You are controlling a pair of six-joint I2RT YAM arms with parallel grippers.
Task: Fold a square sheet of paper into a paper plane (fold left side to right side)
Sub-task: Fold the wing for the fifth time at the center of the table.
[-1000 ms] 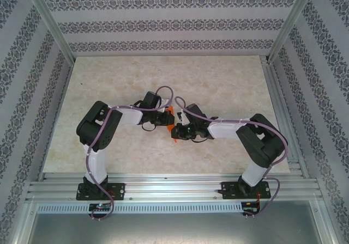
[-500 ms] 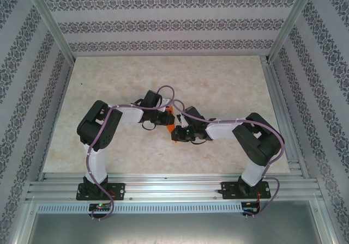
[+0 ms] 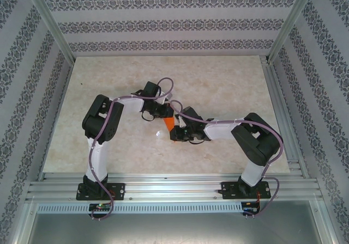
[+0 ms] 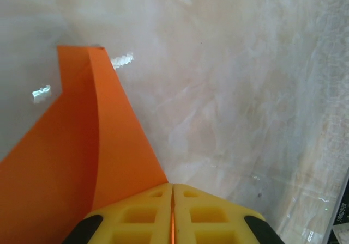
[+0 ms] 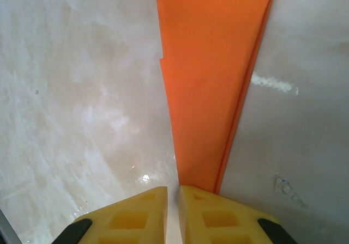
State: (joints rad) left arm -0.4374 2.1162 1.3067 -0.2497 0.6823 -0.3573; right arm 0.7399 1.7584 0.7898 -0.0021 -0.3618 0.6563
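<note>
The square sheet of paper (image 3: 169, 123) is bright orange and folded into a narrow creased shape, lying mid-table between my two grippers. In the left wrist view the paper (image 4: 82, 146) rises as a curved flap to the upper left. My left gripper (image 4: 173, 185) is shut on its edge, and a thin orange line shows between the yellow fingers. From above, the left gripper (image 3: 162, 113) sits just behind the paper. In the right wrist view the paper (image 5: 212, 80) is a long layered strip running away from my right gripper (image 5: 173, 188). Those jaws stand a slit apart over bare table, the right fingertip (image 5: 204, 192) at the strip's near end. The right gripper (image 3: 176, 130) sits just right of the paper in the top view.
The marbled beige tabletop (image 3: 218, 80) lies open behind and to both sides of the arms. Patterned walls and metal posts (image 3: 52, 26) box it in. An aluminium rail (image 3: 174, 187) runs along the near edge, and purple cables loop over both wrists.
My left arm has swung back and slightly right, drawing its gripper away from me with the paper's edge. The orange paper now shows between the two grippers. The right gripper barely shifted.
</note>
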